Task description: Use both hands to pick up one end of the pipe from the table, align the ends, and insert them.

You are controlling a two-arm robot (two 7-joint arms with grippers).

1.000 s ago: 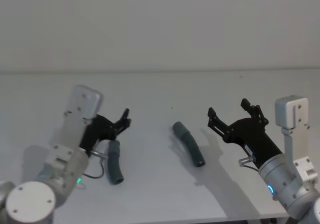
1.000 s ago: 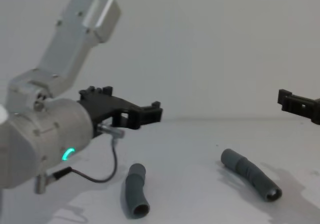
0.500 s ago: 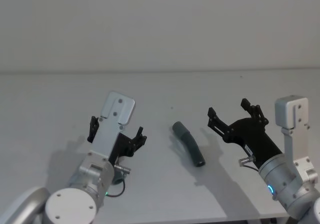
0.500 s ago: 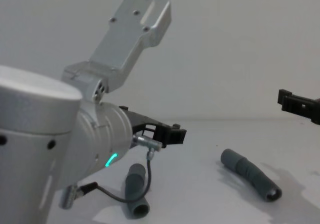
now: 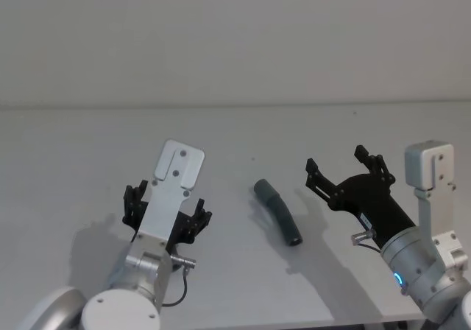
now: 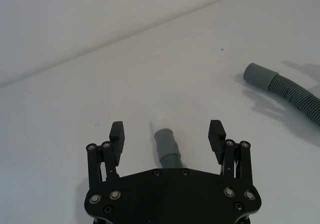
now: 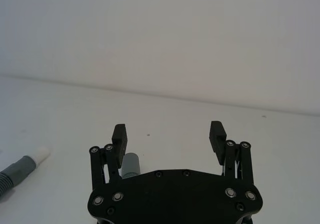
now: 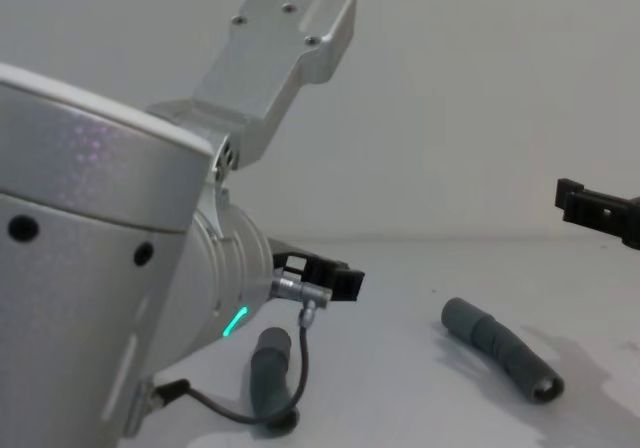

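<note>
Left fingers: spread wide, nothing clamped; one on either side of the short piece.
Left gripper: over the table's near left; not touching the table.
Short piece: flat on the table; near end hidden under the gripper body, white tip faint.
Right fingers: apart, empty.
Right gripper: hovers right of the long piece, clear of it.
Long piece: on the table, mid-right; cuff half hidden behind a finger.
</note>
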